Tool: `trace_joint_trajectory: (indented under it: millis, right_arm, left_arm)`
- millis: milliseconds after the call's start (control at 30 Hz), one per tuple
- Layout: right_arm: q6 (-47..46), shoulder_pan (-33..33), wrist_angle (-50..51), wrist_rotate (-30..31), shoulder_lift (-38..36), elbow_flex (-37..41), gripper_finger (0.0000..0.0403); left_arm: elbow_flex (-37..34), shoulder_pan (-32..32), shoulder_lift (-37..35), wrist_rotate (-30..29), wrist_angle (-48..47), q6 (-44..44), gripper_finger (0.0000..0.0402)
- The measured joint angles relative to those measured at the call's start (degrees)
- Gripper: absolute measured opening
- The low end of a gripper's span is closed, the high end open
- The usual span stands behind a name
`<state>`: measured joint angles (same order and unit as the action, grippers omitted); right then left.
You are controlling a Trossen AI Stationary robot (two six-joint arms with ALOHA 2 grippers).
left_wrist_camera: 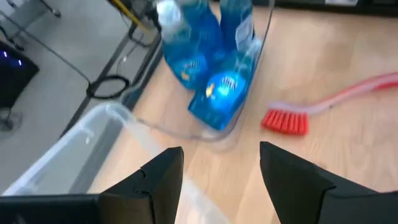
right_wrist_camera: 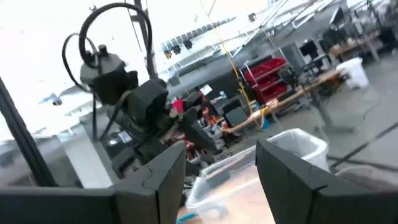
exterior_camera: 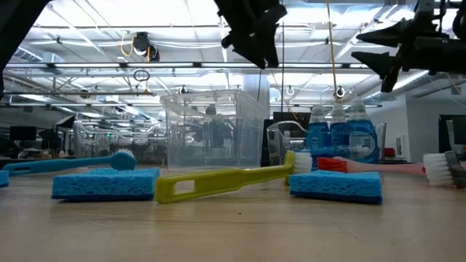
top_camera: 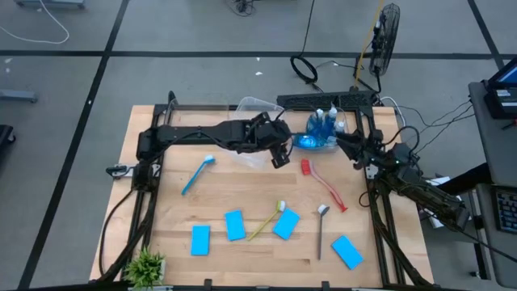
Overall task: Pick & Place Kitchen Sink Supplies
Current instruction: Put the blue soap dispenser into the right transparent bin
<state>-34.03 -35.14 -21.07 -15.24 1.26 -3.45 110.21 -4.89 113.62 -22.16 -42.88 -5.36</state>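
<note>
Left gripper (left_wrist_camera: 217,177): fingers spread, nothing between them, hovering above the counter (top_camera: 242,259) just short of the tub of bottles (top_camera: 321,133). Right gripper (right_wrist_camera: 217,180): fingers also spread and empty, raised over the counter's back right, close to that same tub.

Bottles (left_wrist_camera: 214,56): blue liquid, bunched together in a clear tub at back centre-right; one looks tipped over against the tub wall. An empty-looking clear tub (exterior_camera: 211,131) sits beside them under the left arm.

Still loose on the counter:
- red brush (top_camera: 323,184), just in front of the bottle tub
- blue brush (top_camera: 197,174), left side
- yellow brush (top_camera: 266,221), front centre, lying between sponges
- grey brush (top_camera: 321,229), front right
- four blue sponges (top_camera: 234,225), spread along the front

Handling, my read:
- Brushes: light, stiff, thin. They lie flat, so pinch across the handle mid-length, not the bristle head; may roll or pivot if caught off-centre.
- Sponges: very light, soft, will squash. Grip across the short edges, fingers low to the counter.
- Bottles: heaviest item, smooth plastic, likely slippery; take around the body or neck.

Red brush looks the nearest pick for either arm.
</note>
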Motion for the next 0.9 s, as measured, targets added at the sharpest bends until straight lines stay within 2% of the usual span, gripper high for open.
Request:
trace_joint_trajectory:
  millis: [200, 500, 667, 900]
  right_arm:
    - [6.76, 0.00, 4.52, 0.28, 3.59, -5.53, 0.0180]
    - [18.49, 0.00, 22.21, 0.21, 18.43, -20.43, 0.0180]
    - [26.12, 0.00, 32.56, 0.43, 28.03, -29.36, 0.0180]
    - [34.17, 0.00, 45.58, 4.93, 37.71, -38.92, 0.0180]
  left_arm:
    - [-0.07, -2.31, -1.65, 7.32, -2.64, -0.51, 0.0214]
    - [0.00, -5.28, -2.75, 7.72, -2.51, 0.39, 0.0214]
    - [0.00, -6.90, -2.84, 11.17, -1.60, 1.55, 0.0214]
    - [0.00, -9.99, -5.64, 12.16, -0.15, 3.50, 0.0214]
